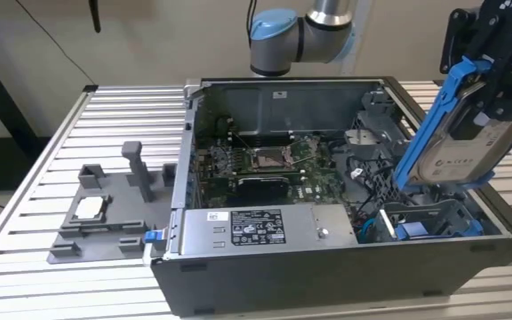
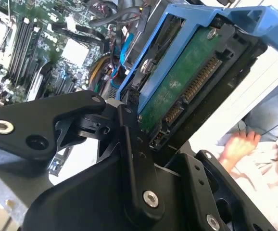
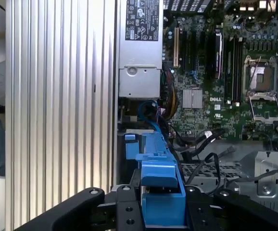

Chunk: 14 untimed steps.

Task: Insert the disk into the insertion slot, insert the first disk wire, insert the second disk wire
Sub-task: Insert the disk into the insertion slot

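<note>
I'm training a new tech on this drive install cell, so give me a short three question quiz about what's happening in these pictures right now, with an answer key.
1. True or false: the disk already sits inside the insertion slot.
2. What is the gripper shut on? A) the disk in its blue carrier B) a loose wire C) nothing
3. Fill in: in the exterior view, the grey fixture stands on the ____ side of the computer case.
Key: 1 false, it is held tilted above the slot. 2 A. 3 the exterior view's left.
</note>
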Motion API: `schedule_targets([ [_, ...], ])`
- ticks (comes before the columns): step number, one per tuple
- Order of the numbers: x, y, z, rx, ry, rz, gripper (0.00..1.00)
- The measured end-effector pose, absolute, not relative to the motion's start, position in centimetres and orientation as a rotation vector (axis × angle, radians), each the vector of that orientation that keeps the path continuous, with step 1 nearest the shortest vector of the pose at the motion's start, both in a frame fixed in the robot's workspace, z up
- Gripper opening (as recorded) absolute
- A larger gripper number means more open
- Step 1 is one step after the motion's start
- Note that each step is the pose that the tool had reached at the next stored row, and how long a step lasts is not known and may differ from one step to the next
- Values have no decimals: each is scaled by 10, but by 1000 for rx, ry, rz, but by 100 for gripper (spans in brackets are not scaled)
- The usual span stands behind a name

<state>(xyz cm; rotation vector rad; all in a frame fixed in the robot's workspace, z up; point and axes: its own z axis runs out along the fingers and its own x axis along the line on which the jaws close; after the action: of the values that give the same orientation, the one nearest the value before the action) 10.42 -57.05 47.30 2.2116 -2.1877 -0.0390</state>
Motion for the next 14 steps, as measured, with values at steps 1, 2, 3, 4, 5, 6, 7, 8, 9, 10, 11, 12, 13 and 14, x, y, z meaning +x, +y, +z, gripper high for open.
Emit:
schedule_targets([
  [1, 104, -571, 472, 2214, -2185, -39, 33],
  [2, 104, -571, 471, 2217, -2182, -39, 33],
  [3, 104, -571, 470, 2219, -2180, -39, 33],
  [4, 104, -571, 470, 2220, -2179, -39, 33],
  [5, 104, -571, 469, 2220, -2179, -39, 33],
  [6, 104, -571, 469, 2220, -2179, -39, 33],
  [7, 104, -571, 469, 2220, -2179, -39, 33],
  [8, 104, -571, 469, 2220, -2179, -39, 33],
  [9, 104, -571, 469, 2220, -2179, -39, 33],
  [10, 104, -571, 468, 2220, -2179, -39, 33],
  [11, 104, -571, 468, 2220, -2179, -39, 33],
  [12, 104, -571, 467, 2220, -2179, -39, 33],
  [13, 104, -571, 466, 2220, -2179, -39, 33],
  [14, 105, -571, 465, 2220, -2179, -38, 33],
])
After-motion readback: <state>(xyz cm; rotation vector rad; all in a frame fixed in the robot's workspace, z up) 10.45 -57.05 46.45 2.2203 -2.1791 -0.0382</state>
